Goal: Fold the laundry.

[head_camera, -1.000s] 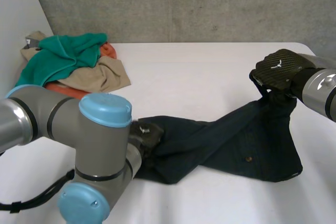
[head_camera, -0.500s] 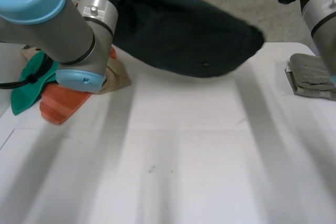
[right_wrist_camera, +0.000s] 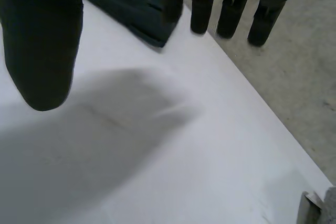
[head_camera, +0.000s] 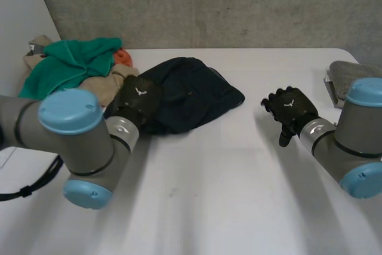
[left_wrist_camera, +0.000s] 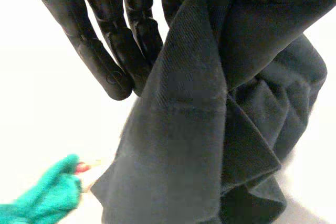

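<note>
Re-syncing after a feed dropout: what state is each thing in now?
Dark garment: crumpled in a heap, unfolded.
Left hand: at the garment's left end, grasp unclear.
Right hand: open, empty, apart from the garment.
Laundry pile: heaped, unfolded.
Grey cloth: lying at the table edge.

Dark navy garment (head_camera: 191, 91), plain, finely ribbed weave, on a white bench (head_camera: 209, 195). Beside the garment: teal cloth (head_camera: 68, 64), tan cloth (head_camera: 100, 83), orange cloth (head_camera: 122, 57). Well apart from it: grey cloth (head_camera: 349, 74). Left hand (head_camera: 138, 97) and right hand (head_camera: 292, 108) — black.
</note>
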